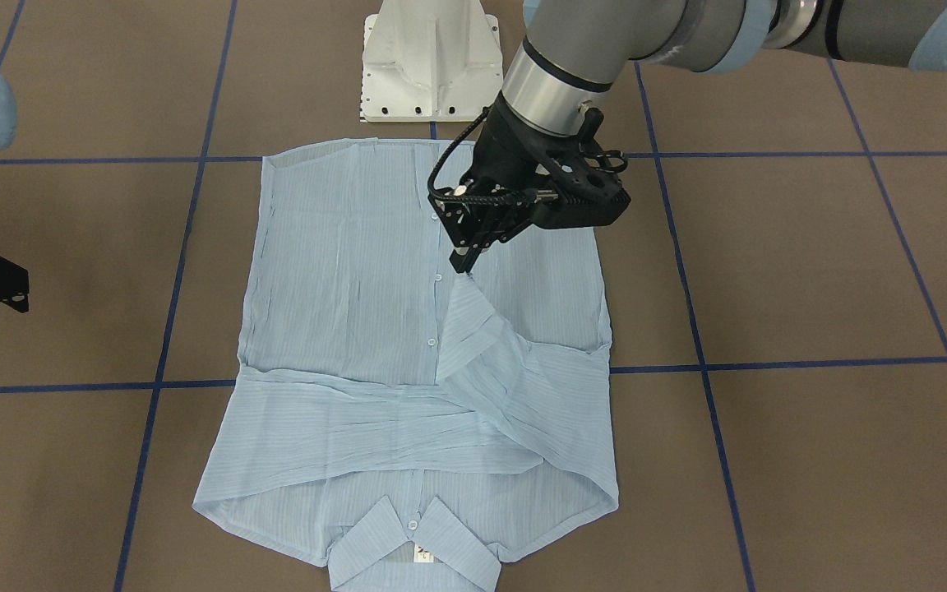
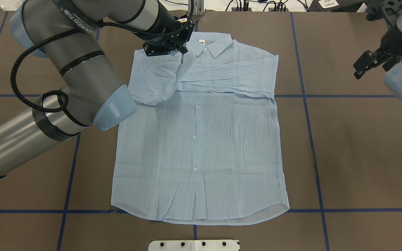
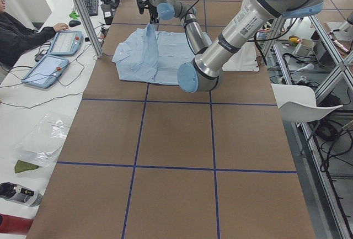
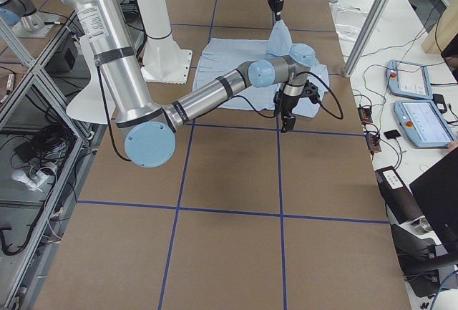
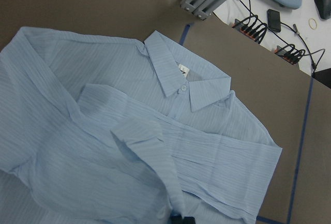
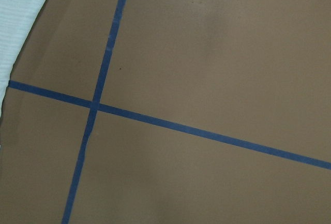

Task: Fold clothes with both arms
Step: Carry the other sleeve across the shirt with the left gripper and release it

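Observation:
The pale blue striped shirt [image 2: 201,150] lies flat and buttoned-side up on the brown table, its collar [image 2: 209,45] at the far edge from the robot. One sleeve [image 2: 229,76] is folded flat across the chest. My left gripper [image 2: 181,51] hovers over the chest, shut on the cuff of the other sleeve [image 1: 469,321], which hangs lifted and draped below it. In the left wrist view the collar [image 5: 181,79] and the folded sleeve lie below. My right gripper [image 2: 363,66] hangs off the shirt's side over bare table, open and holding nothing.
The white pedestal base [image 1: 431,62] stands at the robot's edge of the table, near the shirt hem. Blue tape lines [image 6: 94,105] grid the table. A person and tablets [image 3: 47,68] sit past the far edge, beside an aluminium post [image 3: 83,12].

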### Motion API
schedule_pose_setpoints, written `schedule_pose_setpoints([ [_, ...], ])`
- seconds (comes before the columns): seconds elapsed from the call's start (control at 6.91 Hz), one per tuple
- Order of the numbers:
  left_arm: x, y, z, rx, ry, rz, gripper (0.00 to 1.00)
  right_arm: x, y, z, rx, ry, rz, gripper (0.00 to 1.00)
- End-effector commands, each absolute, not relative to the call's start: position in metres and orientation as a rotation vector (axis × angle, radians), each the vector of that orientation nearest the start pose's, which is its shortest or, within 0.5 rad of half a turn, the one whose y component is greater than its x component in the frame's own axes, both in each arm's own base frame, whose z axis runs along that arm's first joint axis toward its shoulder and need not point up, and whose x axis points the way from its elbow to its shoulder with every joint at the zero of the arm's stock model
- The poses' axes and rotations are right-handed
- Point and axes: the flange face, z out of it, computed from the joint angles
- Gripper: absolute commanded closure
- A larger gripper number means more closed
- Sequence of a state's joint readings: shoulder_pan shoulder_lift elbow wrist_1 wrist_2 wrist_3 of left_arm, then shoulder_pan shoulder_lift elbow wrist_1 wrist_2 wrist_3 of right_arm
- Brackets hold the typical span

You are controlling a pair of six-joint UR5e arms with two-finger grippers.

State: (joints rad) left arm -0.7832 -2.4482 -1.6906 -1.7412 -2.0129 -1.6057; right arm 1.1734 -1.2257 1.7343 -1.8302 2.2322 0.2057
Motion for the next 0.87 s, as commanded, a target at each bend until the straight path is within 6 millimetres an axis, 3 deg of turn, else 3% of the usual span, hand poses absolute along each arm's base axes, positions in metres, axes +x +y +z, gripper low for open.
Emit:
schedule_pose_setpoints([
  [0.0,0.412,-0.525,0.042,0.035,1.231,-0.454,1.0,-0.167,-0.583,0.425,0.031,-0.699,-0.266,0.0],
  [0.14,0.419,-0.524,0.042,0.028,1.232,-0.454,1.0,-0.167,-0.583,0.426,0.029,-0.698,-0.266,0.0],
  [0.29,0.44,-0.513,0.042,0.015,1.227,-0.434,1.0,-0.168,-0.584,0.426,0.027,-0.697,-0.262,0.0],
  [0.43,0.473,-0.513,0.048,0.013,1.239,-0.449,1.0,-0.169,-0.585,0.427,0.024,-0.696,-0.259,0.0],
  [0.72,0.559,-0.508,0.05,-0.025,1.264,-0.505,1.0,-0.17,-0.586,0.428,0.019,-0.697,-0.256,0.0],
])
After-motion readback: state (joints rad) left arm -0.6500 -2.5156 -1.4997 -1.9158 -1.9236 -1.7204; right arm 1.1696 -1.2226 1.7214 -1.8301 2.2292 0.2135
